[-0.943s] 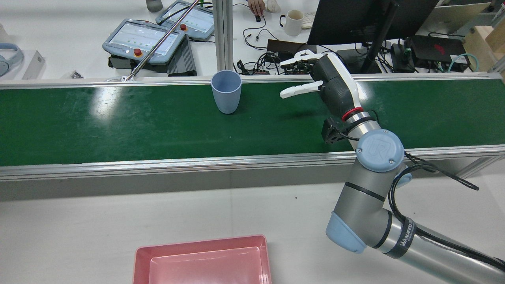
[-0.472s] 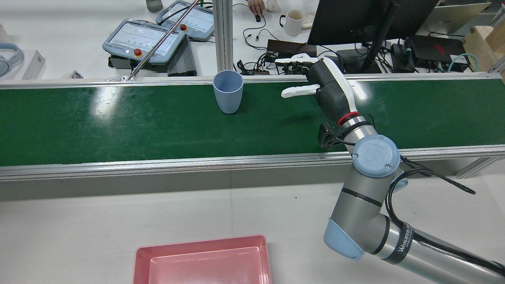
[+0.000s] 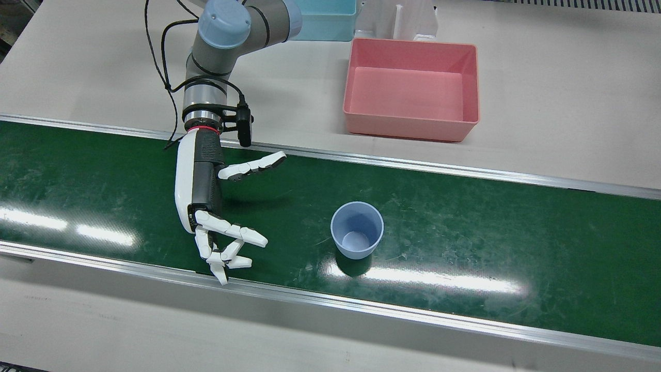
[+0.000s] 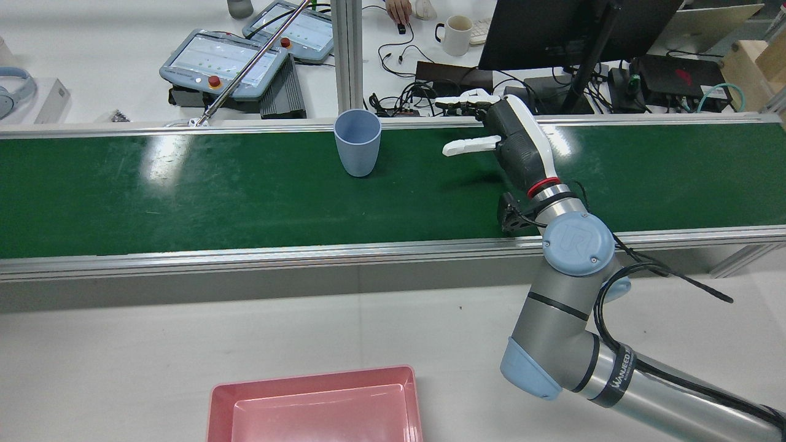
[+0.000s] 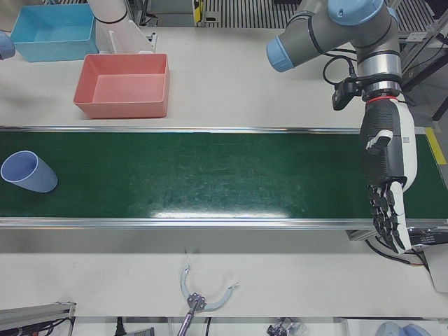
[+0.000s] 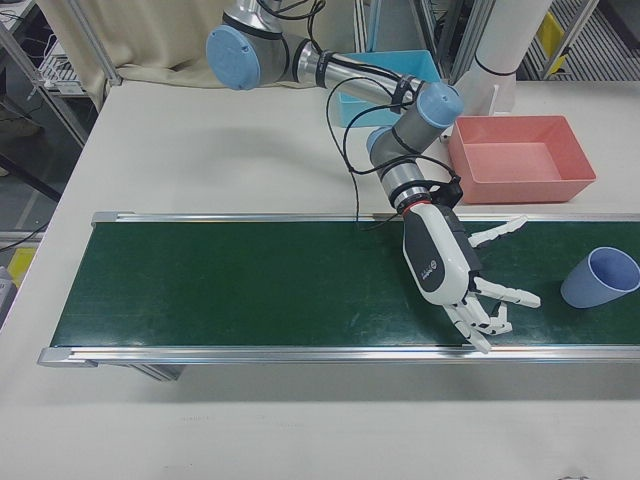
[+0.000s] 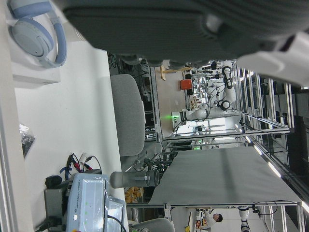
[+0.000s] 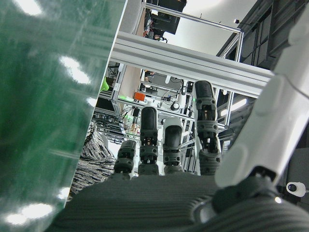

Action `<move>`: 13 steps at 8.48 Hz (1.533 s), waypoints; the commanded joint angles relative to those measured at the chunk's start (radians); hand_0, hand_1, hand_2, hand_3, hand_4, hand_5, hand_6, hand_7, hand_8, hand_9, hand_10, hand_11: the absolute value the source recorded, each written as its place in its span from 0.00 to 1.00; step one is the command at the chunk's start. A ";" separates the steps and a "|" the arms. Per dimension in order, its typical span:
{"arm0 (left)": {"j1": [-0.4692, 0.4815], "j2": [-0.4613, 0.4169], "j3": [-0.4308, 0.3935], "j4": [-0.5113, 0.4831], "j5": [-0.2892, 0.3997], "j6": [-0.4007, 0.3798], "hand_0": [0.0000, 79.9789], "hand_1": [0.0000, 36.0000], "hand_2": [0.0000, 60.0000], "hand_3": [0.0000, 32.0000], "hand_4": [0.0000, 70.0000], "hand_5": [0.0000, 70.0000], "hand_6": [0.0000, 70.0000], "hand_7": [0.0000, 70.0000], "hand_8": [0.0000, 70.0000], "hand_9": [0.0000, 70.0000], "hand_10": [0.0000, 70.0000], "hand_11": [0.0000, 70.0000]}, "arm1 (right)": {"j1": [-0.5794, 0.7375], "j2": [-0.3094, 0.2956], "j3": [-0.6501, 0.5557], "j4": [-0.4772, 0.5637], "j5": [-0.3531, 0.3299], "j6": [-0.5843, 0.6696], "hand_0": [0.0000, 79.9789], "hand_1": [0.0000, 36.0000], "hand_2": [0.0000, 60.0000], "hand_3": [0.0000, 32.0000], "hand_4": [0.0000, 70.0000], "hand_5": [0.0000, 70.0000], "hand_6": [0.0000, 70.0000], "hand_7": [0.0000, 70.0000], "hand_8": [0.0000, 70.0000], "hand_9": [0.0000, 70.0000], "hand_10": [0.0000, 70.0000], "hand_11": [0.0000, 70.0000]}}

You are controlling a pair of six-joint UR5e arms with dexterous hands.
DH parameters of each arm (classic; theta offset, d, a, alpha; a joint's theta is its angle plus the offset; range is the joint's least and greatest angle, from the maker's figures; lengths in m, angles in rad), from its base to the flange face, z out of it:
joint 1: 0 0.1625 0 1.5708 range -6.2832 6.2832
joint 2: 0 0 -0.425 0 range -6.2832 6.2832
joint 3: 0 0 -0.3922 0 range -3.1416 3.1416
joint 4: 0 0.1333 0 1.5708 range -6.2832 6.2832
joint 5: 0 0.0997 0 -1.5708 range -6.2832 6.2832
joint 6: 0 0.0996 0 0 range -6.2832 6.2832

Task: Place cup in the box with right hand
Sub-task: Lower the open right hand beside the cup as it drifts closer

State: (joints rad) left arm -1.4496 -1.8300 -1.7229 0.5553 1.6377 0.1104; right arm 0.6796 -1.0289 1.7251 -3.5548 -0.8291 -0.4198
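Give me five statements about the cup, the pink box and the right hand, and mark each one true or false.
1. The cup stands upright on the green belt. True.
2. The right hand is closed around the cup. False: it is open, with a gap of belt between them.
3. The pink box is empty. True.
4. The pink box sits on the belt. False: it sits on the table beside the belt.
5. The cup lies tipped on its side. False: its mouth faces up.

The pink box (image 4: pixel 316 408) is cut off by the rear view's bottom edge.
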 commanded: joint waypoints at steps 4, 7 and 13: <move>0.000 0.000 0.000 0.000 0.001 -0.001 0.00 0.00 0.00 0.00 0.00 0.00 0.00 0.00 0.00 0.00 0.00 0.00 | 0.001 0.081 -0.097 0.008 0.018 -0.004 0.66 0.22 0.00 0.00 0.55 0.08 0.22 1.00 0.34 0.51 0.16 0.24; 0.000 0.000 0.000 0.000 0.001 0.000 0.00 0.00 0.00 0.00 0.00 0.00 0.00 0.00 0.00 0.00 0.00 0.00 | -0.002 0.090 -0.107 0.011 0.018 -0.007 0.65 0.20 0.00 0.00 0.51 0.09 0.22 1.00 0.34 0.51 0.18 0.26; 0.000 0.000 0.000 0.000 0.001 0.000 0.00 0.00 0.00 0.00 0.00 0.00 0.00 0.00 0.00 0.00 0.00 0.00 | -0.017 0.089 -0.107 0.056 0.016 -0.056 0.65 0.19 0.00 0.00 0.47 0.09 0.21 1.00 0.34 0.51 0.19 0.27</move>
State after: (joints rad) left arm -1.4496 -1.8300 -1.7227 0.5553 1.6376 0.1101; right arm 0.6669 -0.9402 1.6184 -3.5084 -0.8116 -0.4678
